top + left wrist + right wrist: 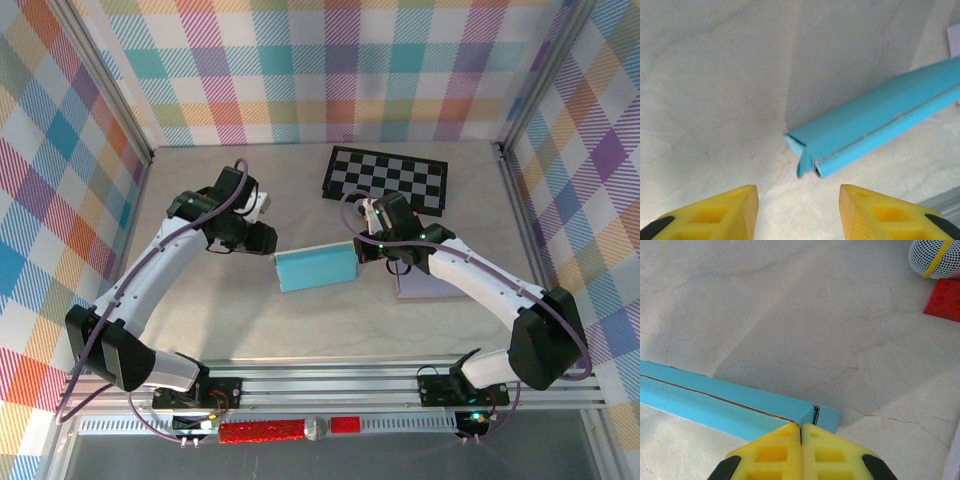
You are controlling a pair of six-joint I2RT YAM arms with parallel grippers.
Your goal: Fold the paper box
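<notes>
The paper box (pixel 315 267) is a light blue, flattened carton held up off the table by my right gripper, between the two arms. In the left wrist view its open left end (pixel 807 160) points toward me, small flaps hanging loose. My left gripper (pixel 799 210) sits just short of that end with its yellow fingers (pixel 735 207) apart and nothing between them; from above, the left gripper (pixel 270 243) is off the box's left corner. My right gripper (pixel 801 432) is at the box's right end (pixel 790 407), fingers pressed together over the top seam; from above, the right gripper (pixel 363 250) touches that end.
A black-and-white checkerboard (pixel 385 178) lies at the back. A lilac sheet (pixel 420 285) sits under the right arm. A red brick (pixel 945 300) and a white mesh ball (pixel 935 257) lie beyond the box.
</notes>
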